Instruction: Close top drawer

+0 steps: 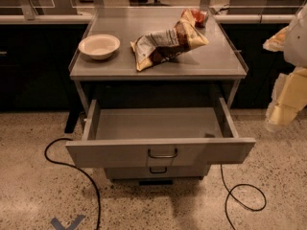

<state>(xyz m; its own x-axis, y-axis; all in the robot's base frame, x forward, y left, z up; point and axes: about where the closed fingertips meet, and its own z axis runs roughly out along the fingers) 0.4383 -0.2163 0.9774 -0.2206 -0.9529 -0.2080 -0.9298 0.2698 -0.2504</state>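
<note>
A: State of the gripper?
B: It's fully open. It hangs apart from everything.
A: And the top drawer?
B: Down-left of it, pulled well out, empty, handle outward. Probably offset to line up a front-panel push.

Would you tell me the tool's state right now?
The tool is at the right edge, apart from the top drawer; it is fully open.
</note>
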